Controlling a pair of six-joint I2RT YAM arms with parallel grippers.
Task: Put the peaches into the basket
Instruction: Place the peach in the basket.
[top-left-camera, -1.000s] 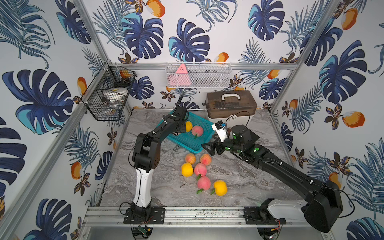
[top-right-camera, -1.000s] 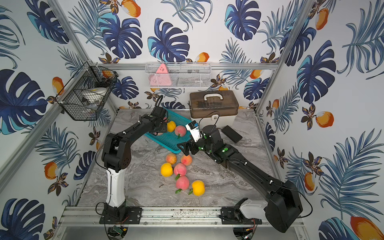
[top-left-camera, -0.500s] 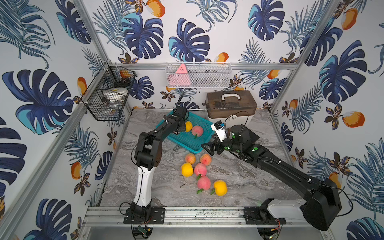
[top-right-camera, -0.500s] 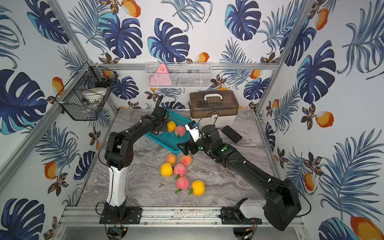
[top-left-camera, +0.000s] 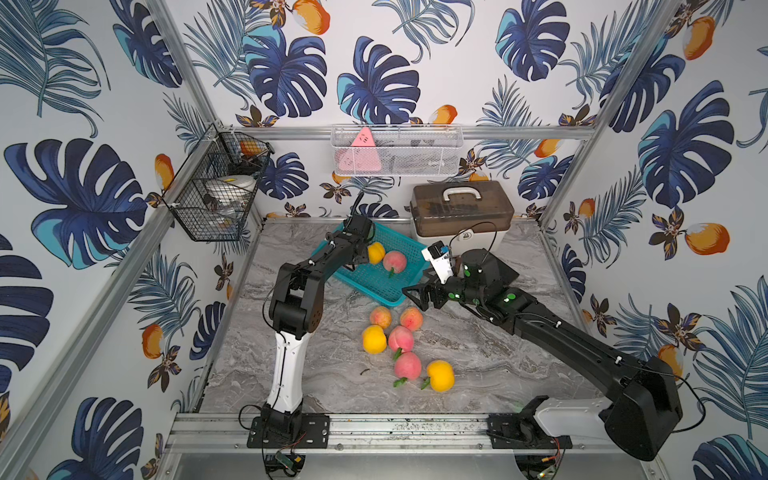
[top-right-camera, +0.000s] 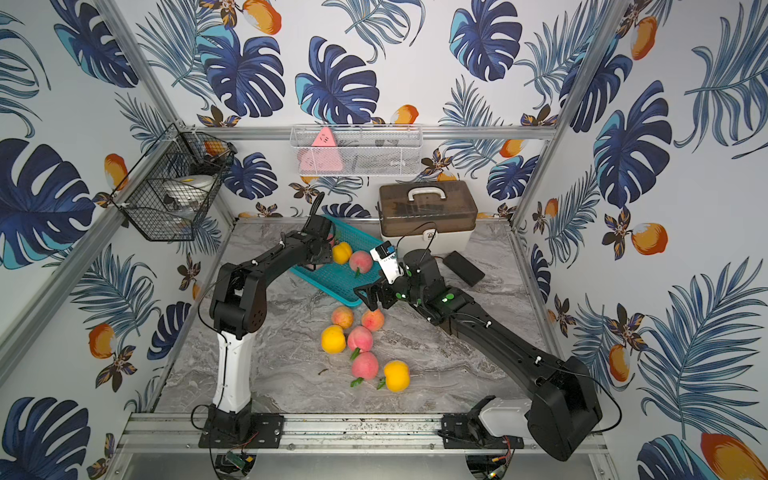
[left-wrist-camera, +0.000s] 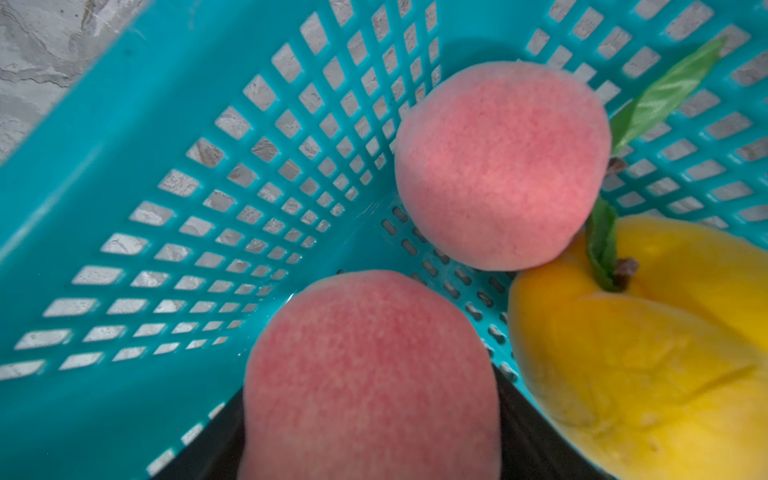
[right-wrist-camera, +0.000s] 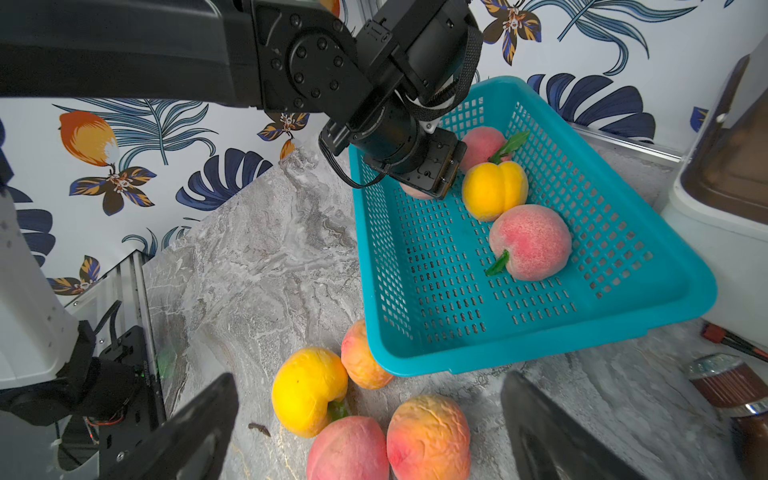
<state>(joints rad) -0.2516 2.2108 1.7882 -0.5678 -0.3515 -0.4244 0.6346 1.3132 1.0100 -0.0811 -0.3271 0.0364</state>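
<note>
The teal basket (top-left-camera: 376, 286) lies at the back of the table. Inside it are a yellow peach (top-left-camera: 376, 252) and a pink peach (top-left-camera: 394, 262). My left gripper (right-wrist-camera: 419, 189) reaches down into the basket's far end, shut on another pink peach (left-wrist-camera: 370, 374) beside a pink peach (left-wrist-camera: 498, 166) and the yellow one (left-wrist-camera: 644, 353). Several peaches lie on the table before the basket, among them a yellow one (top-left-camera: 373, 339) and a pink one (top-left-camera: 407, 365). My right gripper (top-left-camera: 415, 293) hovers open and empty by the basket's near corner, above an orange-pink peach (right-wrist-camera: 428, 436).
A white box with a brown lid (top-left-camera: 461, 212) stands right behind the basket. A black wire rack (top-left-camera: 216, 187) hangs on the left wall and a white mesh tray (top-left-camera: 395, 151) on the back wall. A small black block (top-right-camera: 463, 268) lies right of my right wrist.
The right gripper has stayed by the basket's near corner. The left gripper stays in the basket with its peach.
</note>
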